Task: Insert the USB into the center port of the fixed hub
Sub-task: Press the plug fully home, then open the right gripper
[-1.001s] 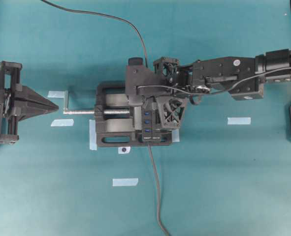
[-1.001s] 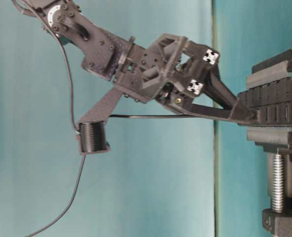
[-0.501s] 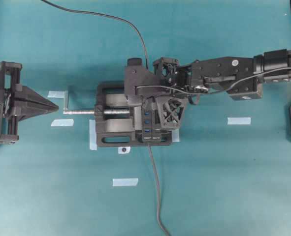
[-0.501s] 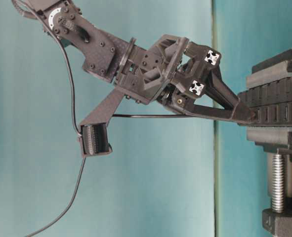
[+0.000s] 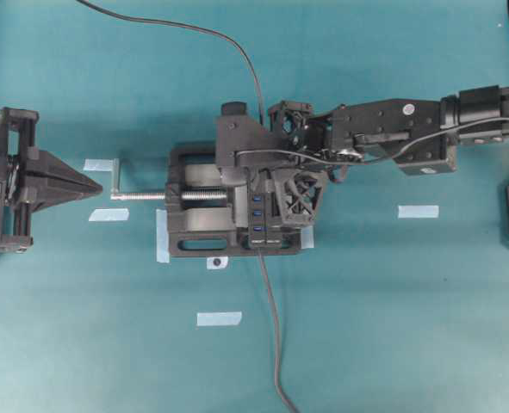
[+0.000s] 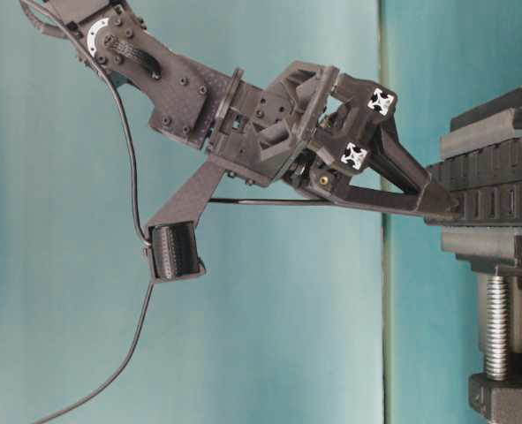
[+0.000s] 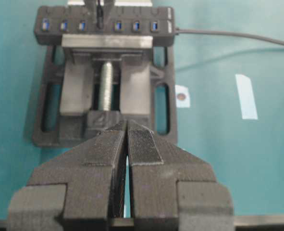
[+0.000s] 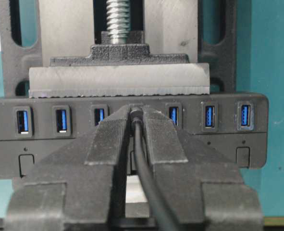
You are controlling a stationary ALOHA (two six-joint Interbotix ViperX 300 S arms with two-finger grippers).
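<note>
The USB point(image 8: 136, 113) is held pinched between the fingertips of the right end effector point(image 8: 137, 126), its thin dark cable point(image 8: 144, 178) trailing back between the two pads toward the wrist. In the right wrist view the plug's nose is pressed right against the face of the fixed hub point(image 8: 218, 144), at the gap in the row of blue slots where three ports are seen to one side and three to the other. The center port point(image 7: 99, 23) itself is hidden behind the plug there, so how deep the plug sits cannot be told. From the table-level view the fingertips point(image 6: 439, 201) are seen touching the hub's front point(image 6: 499, 196), with the plug's long axis running nearly straight into that face and only slightly tilted downward. The remaining move is judged to be a short push along that same axis, directly away from the wrist and into the hub, which is clamped in the vise point(image 5: 194, 211) on the tabletop point(image 5: 392, 327). The left end effector point(image 7: 127, 149) is closed on nothing and rests well apart, beyond the vise screw; the right arm is plainly the nearer one.
</note>
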